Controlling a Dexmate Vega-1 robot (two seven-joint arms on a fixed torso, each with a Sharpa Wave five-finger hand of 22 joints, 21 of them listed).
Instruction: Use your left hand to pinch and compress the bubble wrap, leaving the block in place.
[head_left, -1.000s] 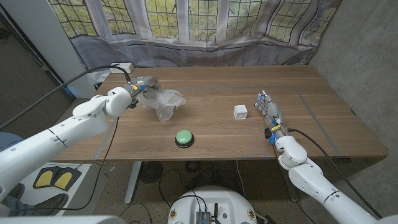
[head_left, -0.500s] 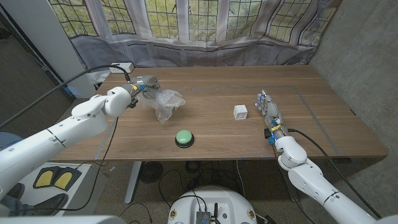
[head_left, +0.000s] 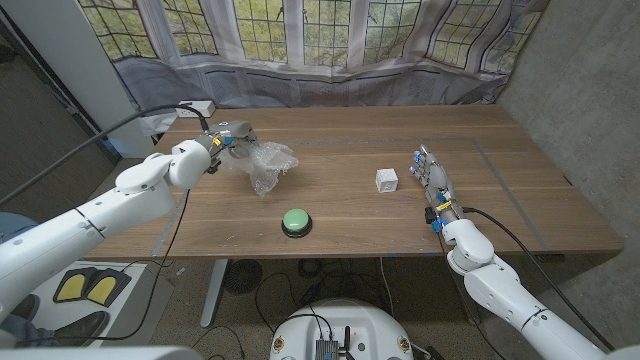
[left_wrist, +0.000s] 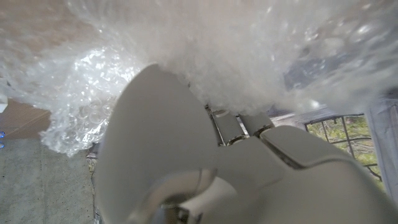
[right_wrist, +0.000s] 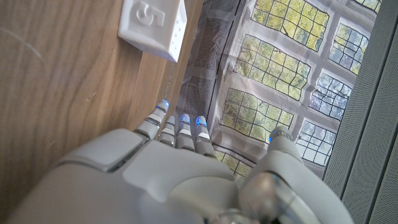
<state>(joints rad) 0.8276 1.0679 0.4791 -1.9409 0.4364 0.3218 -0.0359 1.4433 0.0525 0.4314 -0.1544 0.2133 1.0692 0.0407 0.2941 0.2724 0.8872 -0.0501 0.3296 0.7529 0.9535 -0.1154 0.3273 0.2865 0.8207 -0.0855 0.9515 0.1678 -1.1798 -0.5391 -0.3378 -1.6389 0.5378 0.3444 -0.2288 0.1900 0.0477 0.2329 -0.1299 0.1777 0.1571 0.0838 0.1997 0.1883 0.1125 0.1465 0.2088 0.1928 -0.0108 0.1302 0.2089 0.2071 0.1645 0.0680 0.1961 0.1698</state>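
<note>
While our left hand (head_left: 228, 137) pinches the bubble wrap (head_left: 266, 165) to compress it, the block (head_left: 387, 180) sits apart (right hand (head_left: 431, 181) idle, fingers straight).

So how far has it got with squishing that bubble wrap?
Done: the left hand has reached the bubble wrap and grips its edge; the left wrist view shows the wrap bunched against the fingers. In hand: the squeeze itself. The wrap looks crumpled, though how compressed is hard to judge. The block stands apart, untouched, beside the right hand. Left: finishing the pinch and letting go.
</note>
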